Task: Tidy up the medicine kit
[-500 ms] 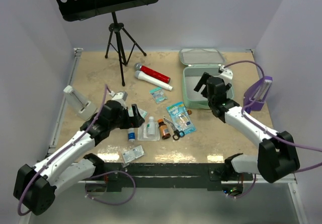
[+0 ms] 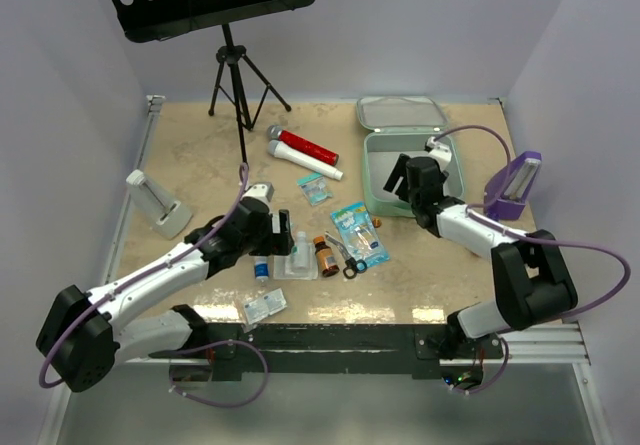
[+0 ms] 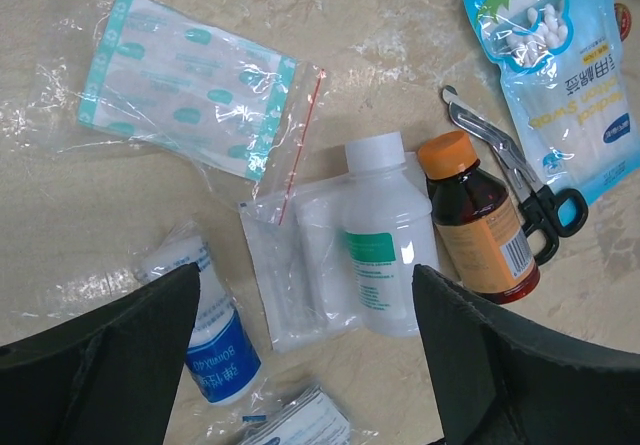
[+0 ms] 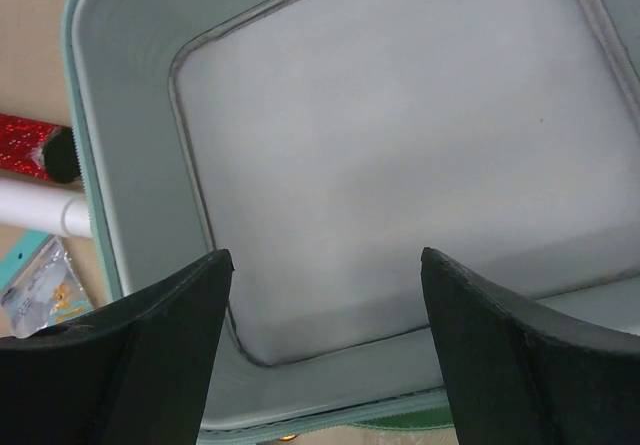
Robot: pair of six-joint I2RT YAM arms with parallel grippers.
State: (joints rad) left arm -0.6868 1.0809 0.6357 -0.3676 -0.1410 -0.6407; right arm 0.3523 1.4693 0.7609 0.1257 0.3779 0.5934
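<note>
The medicine kit (image 2: 378,170) is a mint-green square box standing open at the back right, with its lid (image 2: 400,112) lying flat behind it. My right gripper (image 2: 405,180) hovers open over the box. The right wrist view shows the bare inside of the box (image 4: 400,135) between the right gripper's (image 4: 325,265) spread fingers. My left gripper (image 2: 285,237) is open just above a bagged white bottle (image 3: 380,235), with a blue-labelled roll (image 3: 215,335) by its left finger. A brown bottle (image 3: 480,215) lies by its right finger.
Loose supplies lie mid-table: a plasters bag (image 3: 190,100), scissors (image 3: 520,180), a blue swab packet (image 2: 358,231), red and white tubes (image 2: 308,148) and a flat packet (image 2: 263,307) near the front edge. A purple stand (image 2: 513,187) sits right of the box. A music-stand tripod (image 2: 235,75) stands at the back.
My left gripper has hardly moved over the cluster of bottles. My right gripper has come down lower over the box. Both jaws have narrowed a little.
</note>
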